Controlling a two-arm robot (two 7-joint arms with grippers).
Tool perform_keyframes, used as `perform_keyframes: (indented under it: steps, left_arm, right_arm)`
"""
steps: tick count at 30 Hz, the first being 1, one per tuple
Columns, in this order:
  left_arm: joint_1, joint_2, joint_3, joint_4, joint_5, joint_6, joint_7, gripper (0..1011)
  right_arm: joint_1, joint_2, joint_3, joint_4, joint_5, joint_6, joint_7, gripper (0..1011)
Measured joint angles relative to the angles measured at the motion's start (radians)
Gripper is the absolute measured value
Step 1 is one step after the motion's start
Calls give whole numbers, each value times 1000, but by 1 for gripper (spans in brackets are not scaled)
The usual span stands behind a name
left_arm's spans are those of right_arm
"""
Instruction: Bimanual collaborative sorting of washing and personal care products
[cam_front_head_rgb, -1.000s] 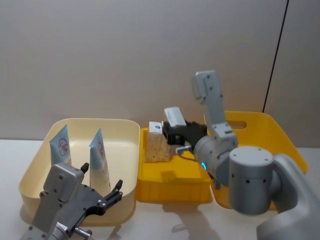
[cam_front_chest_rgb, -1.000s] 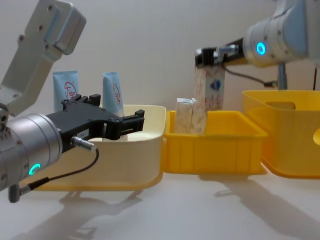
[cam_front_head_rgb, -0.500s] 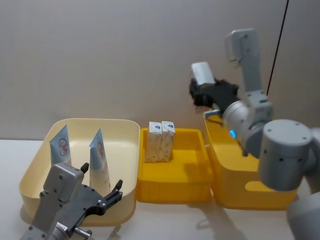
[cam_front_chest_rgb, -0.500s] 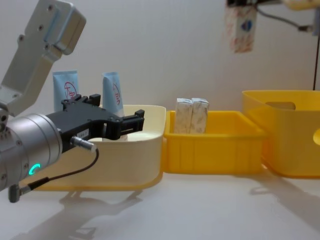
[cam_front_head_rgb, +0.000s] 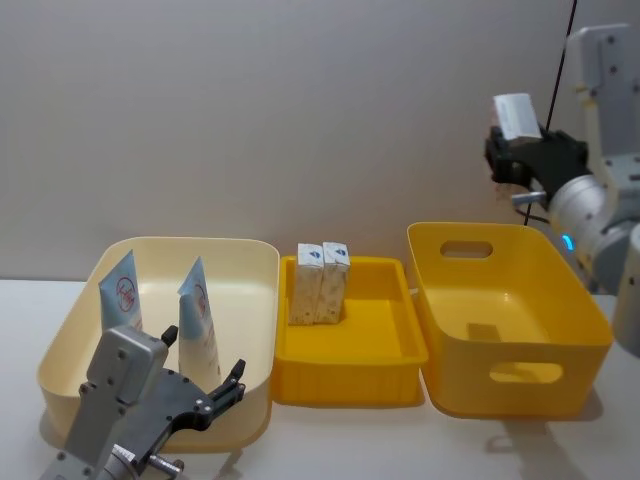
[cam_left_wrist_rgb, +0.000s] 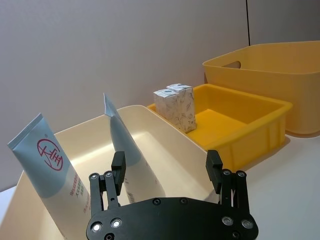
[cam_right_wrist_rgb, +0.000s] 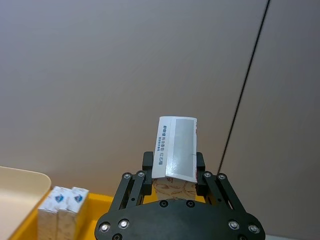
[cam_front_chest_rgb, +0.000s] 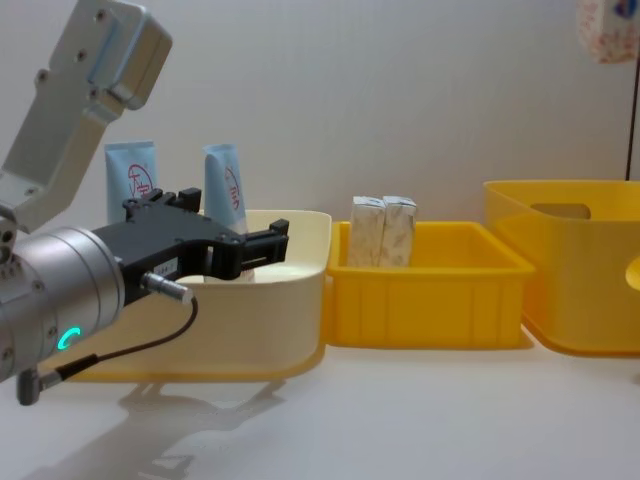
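My right gripper (cam_front_head_rgb: 524, 152) is high above the large yellow bin (cam_front_head_rgb: 470, 352), shut on a beige-patterned carton (cam_front_head_rgb: 516, 114) that stands upright between its fingers (cam_right_wrist_rgb: 176, 148). The carton's lower end shows in the chest view's top right corner (cam_front_chest_rgb: 607, 30). Two more cartons (cam_front_head_rgb: 320, 282) stand side by side in the small yellow tray (cam_front_head_rgb: 345, 385). Two light-blue tubes (cam_front_head_rgb: 122, 290) (cam_front_head_rgb: 200, 312) with red logos stand in the cream bin (cam_front_head_rgb: 70, 345). My left gripper (cam_left_wrist_rgb: 166, 165) hangs open at that bin's near side, holding nothing.
The three containers stand in a row on a white table: cream bin at left, small yellow tray (cam_front_chest_rgb: 425, 295) in the middle, large yellow bin (cam_front_chest_rgb: 570, 265) at right. A plain wall rises behind them. Bare tabletop (cam_front_chest_rgb: 400, 410) lies in front.
My right gripper has lifted one carton out of the small yellow tray and carried it up and to the right, over the large yellow bin. The left arm has not moved.
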Motion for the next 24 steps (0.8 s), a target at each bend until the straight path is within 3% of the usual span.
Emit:
perform_keyframes:
  steps: [12, 24]
  left_arm:
    - [0, 0, 0, 0, 0, 0, 0, 1002]
    - [0, 0, 0, 0, 0, 0, 0, 1002]
  right_arm:
    - [-14, 26, 46, 26, 12, 76, 21, 451]
    - [20, -9, 43, 167, 38, 123, 60, 451]
